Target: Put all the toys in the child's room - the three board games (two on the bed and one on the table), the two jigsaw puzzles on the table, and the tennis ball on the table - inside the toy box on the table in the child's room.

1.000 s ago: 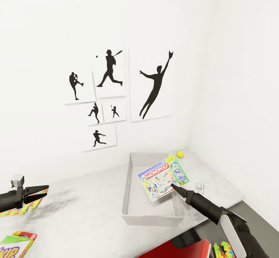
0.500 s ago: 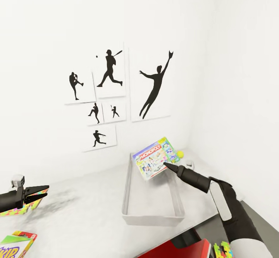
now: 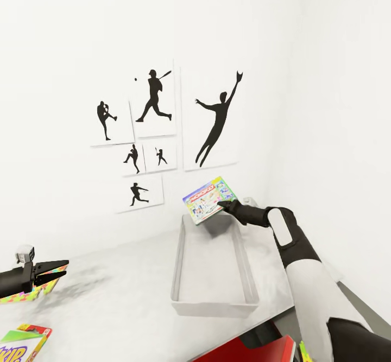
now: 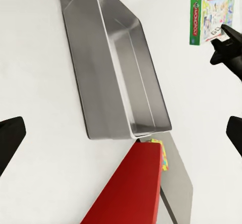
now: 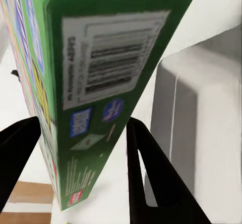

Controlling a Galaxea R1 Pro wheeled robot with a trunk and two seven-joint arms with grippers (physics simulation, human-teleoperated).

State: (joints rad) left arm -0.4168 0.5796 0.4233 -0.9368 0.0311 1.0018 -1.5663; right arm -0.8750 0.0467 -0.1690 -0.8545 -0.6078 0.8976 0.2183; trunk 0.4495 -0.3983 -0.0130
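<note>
The colourful flat Monopoly board game box (image 3: pixel 209 199) is being gripped at one corner by the closed right claw (image 3: pixel 224 205), held in the air above the far end of the grey rectangular toy box (image 3: pixel 179 275) on the white surface (image 3: pixel 108 307). Judged best: the box should be lowered and levelled with its long axis along the tray's length before release. It is being held tilted, printed face toward the head camera, while the left claw (image 3: pixel 51 275) is open and empty near a multicoloured jigsaw puzzle (image 3: pixel 24 296).

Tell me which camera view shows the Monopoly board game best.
The head view: the whole board game shows face-on, pinched by the right gripper above the far end of the toy box. The left wrist view shows it small at the picture's edge; the right wrist view shows its green barcoded edge between the fingers.
</note>
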